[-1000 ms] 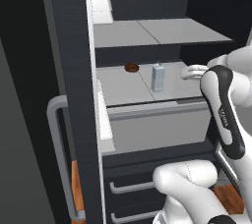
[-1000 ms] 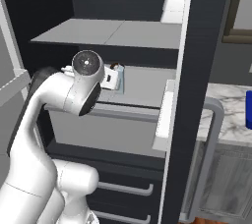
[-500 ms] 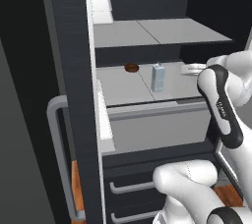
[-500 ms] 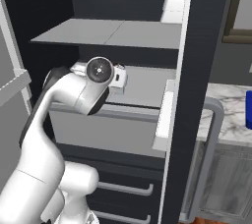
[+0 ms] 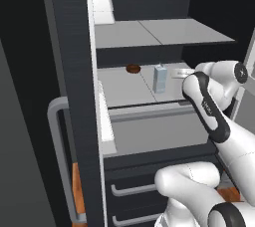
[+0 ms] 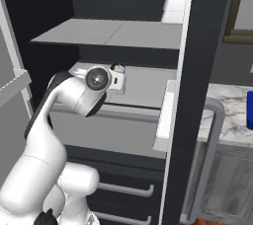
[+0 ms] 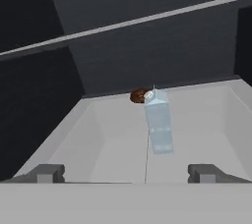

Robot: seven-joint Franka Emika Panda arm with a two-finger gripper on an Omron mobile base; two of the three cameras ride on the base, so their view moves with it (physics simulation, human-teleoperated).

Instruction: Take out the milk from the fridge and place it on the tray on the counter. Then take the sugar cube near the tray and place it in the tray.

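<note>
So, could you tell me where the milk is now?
The milk stands upright on the fridge's middle shelf, just right of the brown disc, ahead of the open gripper.

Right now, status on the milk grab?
Gripper open, empty, lined up at the fridge shelf. Milk carton upright ahead, untouched. Brown disc sits just behind it; approach path looks clear.

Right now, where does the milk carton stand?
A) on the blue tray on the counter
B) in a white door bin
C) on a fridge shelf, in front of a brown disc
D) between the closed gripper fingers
C: the milk stands upright on the pale fridge shelf, the brown disc just behind it, ahead of the open gripper.
</note>
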